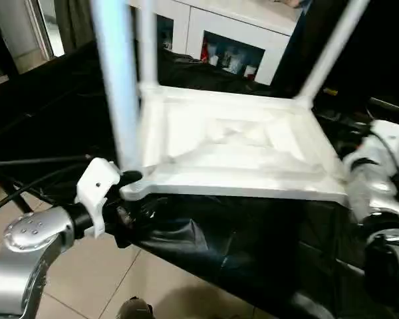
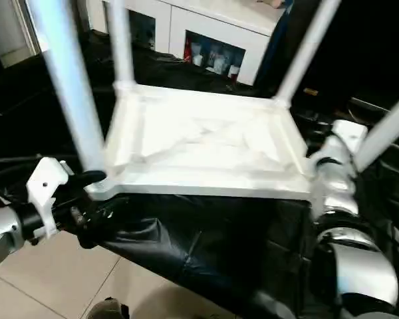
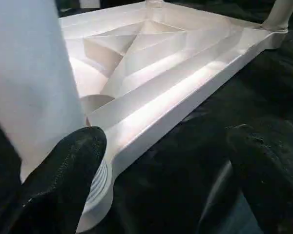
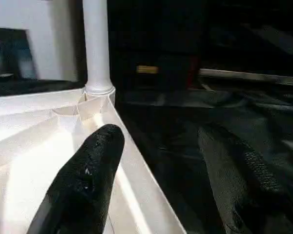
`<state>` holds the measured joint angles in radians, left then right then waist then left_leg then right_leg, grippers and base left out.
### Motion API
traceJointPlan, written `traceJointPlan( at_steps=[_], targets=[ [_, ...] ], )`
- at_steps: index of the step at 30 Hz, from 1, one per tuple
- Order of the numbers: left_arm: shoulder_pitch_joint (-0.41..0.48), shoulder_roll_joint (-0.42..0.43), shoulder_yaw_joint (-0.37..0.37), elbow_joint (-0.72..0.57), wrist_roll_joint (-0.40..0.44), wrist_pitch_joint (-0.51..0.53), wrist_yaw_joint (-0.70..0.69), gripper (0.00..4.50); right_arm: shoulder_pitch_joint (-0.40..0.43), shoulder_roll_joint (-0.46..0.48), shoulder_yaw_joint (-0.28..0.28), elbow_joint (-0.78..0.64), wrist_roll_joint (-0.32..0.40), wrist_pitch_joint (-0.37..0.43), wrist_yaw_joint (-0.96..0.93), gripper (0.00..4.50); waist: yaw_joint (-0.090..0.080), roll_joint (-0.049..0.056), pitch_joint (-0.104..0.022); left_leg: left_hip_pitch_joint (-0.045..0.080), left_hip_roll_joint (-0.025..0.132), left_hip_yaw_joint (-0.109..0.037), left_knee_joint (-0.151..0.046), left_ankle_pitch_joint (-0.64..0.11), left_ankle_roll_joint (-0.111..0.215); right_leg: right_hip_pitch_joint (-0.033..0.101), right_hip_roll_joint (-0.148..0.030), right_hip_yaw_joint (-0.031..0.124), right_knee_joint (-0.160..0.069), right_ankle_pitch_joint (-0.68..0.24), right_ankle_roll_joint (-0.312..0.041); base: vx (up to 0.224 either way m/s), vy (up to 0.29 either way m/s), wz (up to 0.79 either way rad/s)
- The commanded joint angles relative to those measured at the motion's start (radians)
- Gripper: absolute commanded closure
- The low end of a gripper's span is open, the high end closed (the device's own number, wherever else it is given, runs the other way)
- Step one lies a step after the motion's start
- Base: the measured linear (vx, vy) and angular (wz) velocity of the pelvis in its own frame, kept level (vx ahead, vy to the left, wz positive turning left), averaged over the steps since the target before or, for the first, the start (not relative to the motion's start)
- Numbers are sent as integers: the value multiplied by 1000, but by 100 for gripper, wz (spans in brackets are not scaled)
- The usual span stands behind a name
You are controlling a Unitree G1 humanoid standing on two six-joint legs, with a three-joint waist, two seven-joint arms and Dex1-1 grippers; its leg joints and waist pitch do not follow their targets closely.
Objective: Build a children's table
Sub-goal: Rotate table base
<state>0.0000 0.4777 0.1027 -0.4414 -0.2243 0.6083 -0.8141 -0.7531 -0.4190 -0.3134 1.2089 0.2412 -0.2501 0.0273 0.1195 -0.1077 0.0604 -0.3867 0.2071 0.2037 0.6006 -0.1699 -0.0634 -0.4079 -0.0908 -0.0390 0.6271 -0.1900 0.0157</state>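
Silver and nearest the camera, the robot's left forearm is reaching in from the lower left, its left gripper (image 1: 130, 178) sitting at the near-left corner of the upturned children's table (image 1: 239, 156). Its jaws are standing released: in the left wrist view one black finger (image 3: 63, 180) is lying just beside the base of the near-left leg (image 1: 116, 86) and the ribbed corner socket, while the other finger is hanging well apart over the black cloth (image 1: 206, 246), so nothing is being grasped.

That table is lying top-down on the black-draped worktop, ribbed underside facing up, near the worktop's front edge. Its near-left leg is rising steeply out of its corner socket, and the far-left leg (image 1: 147, 43) is standing behind it. Farther right, the far-right leg (image 1: 332, 46) is slanting up from its own corner, and in the right eye view the near-right leg (image 2: 386, 129) is leaning up past the table's near-right corner.

Behind the worktop, a white glass-door cabinet (image 1: 233, 33) is showing coloured items inside.

At the right edge, the right gripper (image 4: 161, 161) is hovering over the table's right-hand rim, jaws parted and empty, one finger (image 4: 88, 180) above the white rim and the other over the dark cloth.
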Motion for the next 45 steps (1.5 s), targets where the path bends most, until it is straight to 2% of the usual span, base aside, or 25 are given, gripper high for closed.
traceJointPlan(
  at_steps=[1, 4, 7, 11, 15, 16, 17, 19, 20, 21, 22, 23, 24, 25, 26, 27, 29, 30, 31, 32, 38, 39, 42, 43, 45],
  targets=[
    [17, 10, -12, -24, -32, 13, -20, 4, 11, -7, -6, 9, 1, -7, 61, 173, -13, 25, -66, 24, 13, -10, -73, -336, -60, 26, -24, 25, -73, -219, -126, 0, 0, 0],
    [81, 53, 7, -58, -74, 40, -69, 4, 29, 24, 55, -15, -38, -29, 156, 173, -35, 15, -65, 10, 14, -15, -75, -328, -43, 32, -26, 22, -74, -246, -132, 0, 0, 0],
    [145, 108, 46, -53, -81, 32, -102, 4, 77, 61, 93, -72, -55, -64, 197, 173, -48, 11, -64, 10, 16, -15, -73, -314, -29, 28, -26, 24, -75, -260, -137, 0, 0, 0],
    [157, 121, 105, -22, -79, 18, -97, 4, 148, 100, 88, -156, -31, -86, 194, 173, -55, 20, -63, 18, 19, -14, -75, -308, -24, 22, -21, 27, -75, -241, -145, 0, 0, 0],
    [158, 144, 183, 4, -121, 24, -104, 4, 275, 145, 92, -308, -6, -138, 242, 173, -59, 33, -59, 27, 20, -17, -80, -391, -40, 13, -20, 29, -81, -297, -129, 0, 0, 0],
    [157, 150, 196, 9, -129, 22, -105, 4, 298, 151, 95, -335, -5, -150, 256, 173, -60, 30, -58, 28, 20, -18, -81, -409, -41, 12, -18, 29, -83, -307, -124, 0, 0, 0],
    [146, 160, 214, 32, -135, 7, -99, 4, 342, 163, 96, -390, 17, -158, 294, 173, -58, 40, -57, 29, 20, -21, -84, -420, -45, 12, -19, 30, -83, -309, -124, 0, 0, 0],
    [84, 158, 244, 99, -126, -36, -55, 4, 446, 181, 104, -514, 56, -159, 361, 173, -61, 47, -58, 28, 19, -24, -87, -440, -42, 15, -18, 31, -85, -300, -121, 0, 0, 0],
    [84, 158, 244, 99, -126, -36, -55, 4, 446, 181, 104, -514, 56, -159, 361, 173, -61, 47, -58, 28, 19, -24, -87, -440, -42, 15, -18, 31, -85, -300, -121, 0, 0, 0],
    [1, 123, 234, 165, -87, -80, 12, 4, 523, 185, 112, -589, 57, -155, 366, 173, -60, 48, -56, 34, 20, -23, -88, -449, -44, 12, -16, 31, -92, -297, -119, 0, 0, 0],
    [1, 123, 234, 165, -87, -80, 12, 4, 523, 185, 112, -589, 57, -155, 366, 173, -58, 48, -55, 35, 20, -23, -88, -456, -45, 10, -17, 31, -93, -305, -121, 0, 0, 0],
    [-14, 115, 228, 180, -82, -94, 19, 4, 537, 189, 110, -601, 56, -148, 357, 173, -58, 61, -55, 35, 19, -26, -89, -459, -50, 13, -20, 31, -90, -309, -124, 0, 0, 0],
    [-34, 103, 222, 193, -86, -98, 23, 4, 551, 192, 109, -611, 49, -145, 341, 173, -64, 60, -55, 24, 17, -30, -93, -463, -55, 23, -24, 29, -90, -341, -118, 0, 0, 0],
    [-104, 53, 187, 233, -101, -119, 34, 4, 600, 202, 89, -646, 43, -133, 292, 173, -66, 70, -56, 29, 17, -31, -93, -469, -62, 20, -25, 29, -93, -360, -113, 0, 0, 0],
    [-104, 53, 187, 233, -101, -119, 34, 4, 600, 202, 89, -646, 43, -133, 292, 173, -66, 63, -57, 36, 16, -28, -88, -479, -60, 13, -24, 30, -101, -377, -108, 0, 0, 0],
    [-160, 10, 154, 267, -123, -134, 24, 4, 629, 211, 74, -658, 25, -123, 238, 173, -64, 74, -56, 38, 15, -29, -89, -483, -61, 11, -25, 31, -103, -380, -110, 0, 0, 0],
    [-189, -15, 134, 294, -132, -149, 16, 4, 639, 213, 67, -656, -5, -101, 182, 173, -67, 71, -59, 29, 11, -29, -88, -469, -58, 19, -24, 29, -102, -370, -112, 0, 0, 0],
    [-206, -26, 122, 313, -134, -157, 14, 4, 640, 217, 59, -653, -22, -96, 144, 173, -68, 81, -59, 29, 11, -29, -88, -462, -58, 20, -25, 30, -99, -364, -113, 0, 0, 0],
    [-220, -36, 112, 329, -135, -161, 15, 4, 638, 222, 48, -651, -23, -91, 121, 173, -73, 73, -61, 25, 9, -28, -86, -448, -53, 23, -23, 28, -99, -364, -109, 0, 0, 0],
    [-241, -52, 99, 358, -130, -178, 19, 4, 639, 229, 38, -664, -20, -66, 90, 173, -76, 83, -61, 23, 7, -27, -85, -431, -47, 23, -24, 29, -99, -362, -107, 0, 0, 0],
    [-286, -108, 43, 395, -140, -187, -12, 4, 619, 240, 50, -689, -70, 5, -14, 173, -83, 86, -67, 23, 10, -23, -81, -384, -35, 22, -22, 28, -94, -306, -121, 0, 0, 0],
    [-275, -108, 21, 353, -185, -145, -58, 4, 583, 238, 68, -652, -83, 37, -27, 173, -86, 70, -68, 23, 11, -20, -79, -373, -29, 23, -20, 29, -92, -287, -128, 0, 0, 0],
    [-255, -94, -5, 286, -267, -70, -118, 4, 528, 234, 86, -591, -93, 71, -28, 173, -86, 82, -68, 23, 12, -18, -79, -335, -24, 25, -19, 29, -83, -229, -154, 0, 0, 0],
    [-245, -81, -25, 235, -335, -10, -162, 4, 476, 230, 97, -541, -98, 103, -19, 173, -88, 55, -70, 23, 13, -13, -76, -333, -20, 25, -20, 28, -82, -234, -156, 0, 0, 0],
    [-250, -79, -47, 187, -409, 50, -198, 4, 413, 224, 109, -489, -107, 142, -2, 173, -84, 68, -70, 19, 10, -15, -76, -285, -17, 31, -23, 28, -75, -233, -169, 0, 0, 0]
  ],
)
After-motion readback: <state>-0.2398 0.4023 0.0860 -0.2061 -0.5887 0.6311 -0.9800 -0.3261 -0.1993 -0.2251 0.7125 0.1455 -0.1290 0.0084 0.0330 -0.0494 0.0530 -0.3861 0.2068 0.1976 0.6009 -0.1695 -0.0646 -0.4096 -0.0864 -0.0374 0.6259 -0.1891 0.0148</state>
